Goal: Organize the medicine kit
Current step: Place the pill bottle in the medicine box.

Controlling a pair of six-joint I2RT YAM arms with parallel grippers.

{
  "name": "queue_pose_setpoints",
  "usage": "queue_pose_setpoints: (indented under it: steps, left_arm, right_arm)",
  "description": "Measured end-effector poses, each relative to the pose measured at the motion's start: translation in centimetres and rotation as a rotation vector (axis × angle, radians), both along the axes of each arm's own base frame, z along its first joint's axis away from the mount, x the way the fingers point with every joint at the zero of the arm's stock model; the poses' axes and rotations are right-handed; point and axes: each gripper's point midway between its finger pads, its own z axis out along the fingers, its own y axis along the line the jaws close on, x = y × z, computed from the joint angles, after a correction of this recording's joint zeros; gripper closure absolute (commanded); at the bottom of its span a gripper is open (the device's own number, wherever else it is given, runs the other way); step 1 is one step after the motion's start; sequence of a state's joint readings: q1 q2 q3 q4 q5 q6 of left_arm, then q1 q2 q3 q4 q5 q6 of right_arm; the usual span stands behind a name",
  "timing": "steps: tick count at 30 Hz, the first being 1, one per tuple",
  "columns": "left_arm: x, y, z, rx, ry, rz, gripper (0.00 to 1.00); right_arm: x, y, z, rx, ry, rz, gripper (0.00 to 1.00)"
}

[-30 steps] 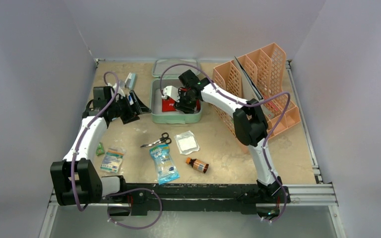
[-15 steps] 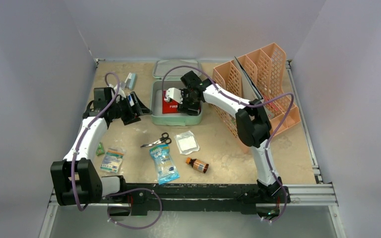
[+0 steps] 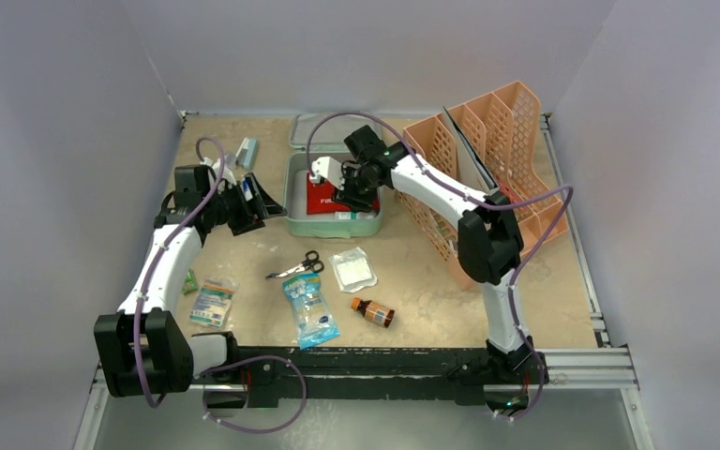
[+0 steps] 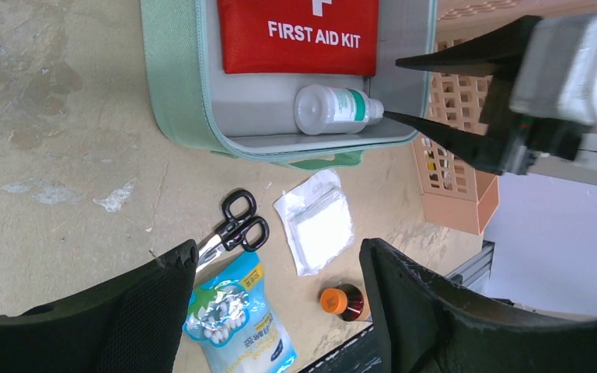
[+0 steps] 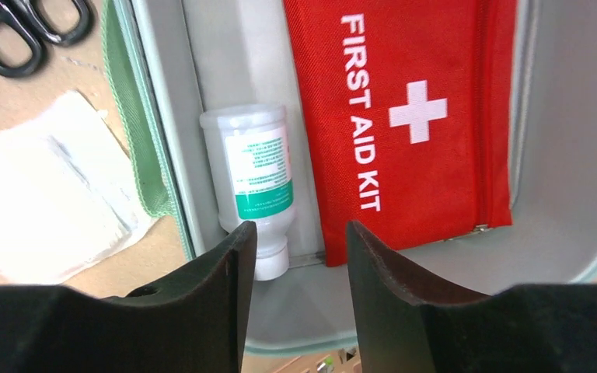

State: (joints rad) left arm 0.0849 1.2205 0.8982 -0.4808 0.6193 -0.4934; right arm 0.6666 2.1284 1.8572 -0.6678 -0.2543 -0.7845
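The medicine kit is a mint-green box (image 3: 292,202) standing open, with its lid (image 3: 333,129) lying behind it. Inside lie a red "FIRST AID KIT" pouch (image 5: 404,116) and a white bottle with a green label (image 5: 256,175) along the front wall. My right gripper (image 5: 299,233) is open and empty, hovering just above the bottle's cap end; it also shows in the top view (image 3: 354,197). My left gripper (image 3: 255,208) is open and empty, raised to the left of the box; the left wrist view (image 4: 278,252) shows the box rim (image 4: 179,93).
Black scissors (image 3: 295,266), a white gauze packet (image 3: 353,269), a blue bag of swabs (image 3: 310,309), a brown bottle with an orange cap (image 3: 373,311) and a small packet (image 3: 212,302) lie in front of the box. A peach mesh rack (image 3: 497,141) stands at the right.
My right gripper has pulled back and up inside the box, uncovering the red pouch and the white bottle. My left arm has hardly moved.
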Motion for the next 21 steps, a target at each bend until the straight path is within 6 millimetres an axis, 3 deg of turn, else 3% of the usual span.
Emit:
queue_pose_setpoints:
  steps: [6, 10, 15, 21]
  left_arm:
    - [-0.1, 0.1, -0.1, 0.013, 0.001, 0.001, 0.26]
    - [0.0, 0.4, -0.4, 0.029, 0.006, 0.013, 0.26]
    - [-0.2, 1.1, -1.1, 0.066, 0.035, 0.045, 0.26]
    - [-0.2, 1.6, -1.4, 0.09, 0.045, 0.067, 0.26]
  right_arm:
    - [1.6, 1.5, 2.8, 0.103, -0.051, -0.097, 0.56]
    - [3.1, 2.8, 3.3, 0.193, -0.07, -0.218, 0.56]
    - [4.2, 4.2, 3.7, 0.286, -0.058, -0.399, 0.49]
    - [3.9, 6.4, 3.2, 0.332, -0.061, -0.48, 0.45]
